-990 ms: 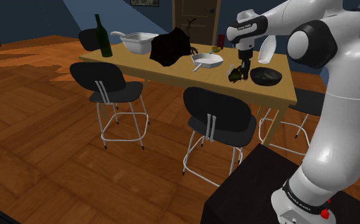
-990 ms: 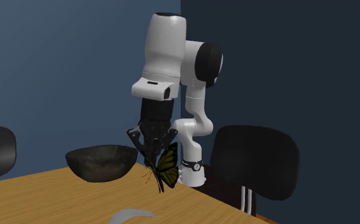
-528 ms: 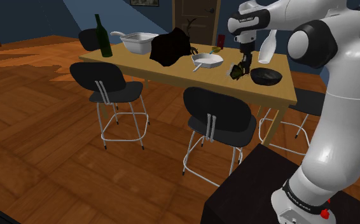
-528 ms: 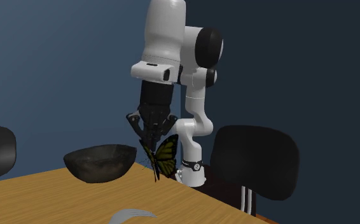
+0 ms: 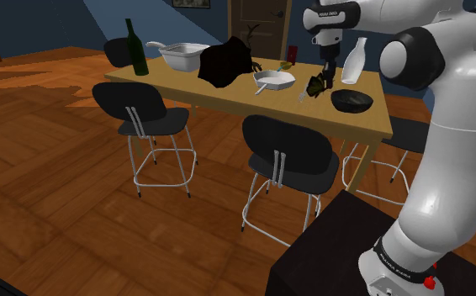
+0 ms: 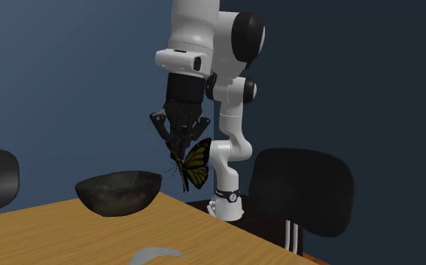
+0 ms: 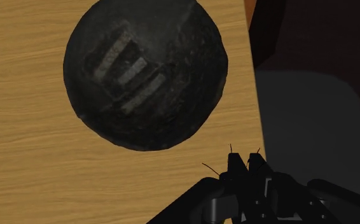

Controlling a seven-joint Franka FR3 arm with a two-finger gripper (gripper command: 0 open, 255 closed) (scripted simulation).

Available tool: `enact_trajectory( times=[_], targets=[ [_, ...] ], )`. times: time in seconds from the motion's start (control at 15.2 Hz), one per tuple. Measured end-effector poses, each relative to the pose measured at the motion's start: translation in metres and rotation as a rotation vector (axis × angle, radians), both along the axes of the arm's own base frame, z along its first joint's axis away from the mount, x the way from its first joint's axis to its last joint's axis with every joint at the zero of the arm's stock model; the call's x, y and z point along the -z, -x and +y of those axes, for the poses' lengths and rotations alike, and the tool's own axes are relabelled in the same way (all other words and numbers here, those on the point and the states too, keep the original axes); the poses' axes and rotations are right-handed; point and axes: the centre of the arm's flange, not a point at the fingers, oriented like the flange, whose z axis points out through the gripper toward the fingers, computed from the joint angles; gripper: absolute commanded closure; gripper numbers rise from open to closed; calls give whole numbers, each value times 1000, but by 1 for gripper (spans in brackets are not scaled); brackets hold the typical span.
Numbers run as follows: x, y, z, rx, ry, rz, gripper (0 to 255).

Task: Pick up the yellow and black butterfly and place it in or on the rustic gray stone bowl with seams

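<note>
The yellow-black butterfly [image 6: 194,166] is clasped in the gripper [image 6: 180,150] and held clear above the counter [image 6: 68,233], while the dark bowl [image 6: 119,193] is seen lower and off to one side, not directly beneath.

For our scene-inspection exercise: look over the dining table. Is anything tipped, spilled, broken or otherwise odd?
Nothing is spilled or tipped: the bottle and white vase stand upright. One oddity: a shapeless black mass sits on the table between the white tub and the frying pan; I cannot tell what it is.
</note>
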Motion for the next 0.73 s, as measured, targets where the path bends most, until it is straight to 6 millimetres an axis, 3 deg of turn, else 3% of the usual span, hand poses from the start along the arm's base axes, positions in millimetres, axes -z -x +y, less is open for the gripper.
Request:
enact_trajectory(
  times=[0.4, 0.73],
  targets=[
    [-31, -1, 1, 0, 0, 0, 255],
    [-26, 31, -35, 1, 0, 0, 255]
  ],
)
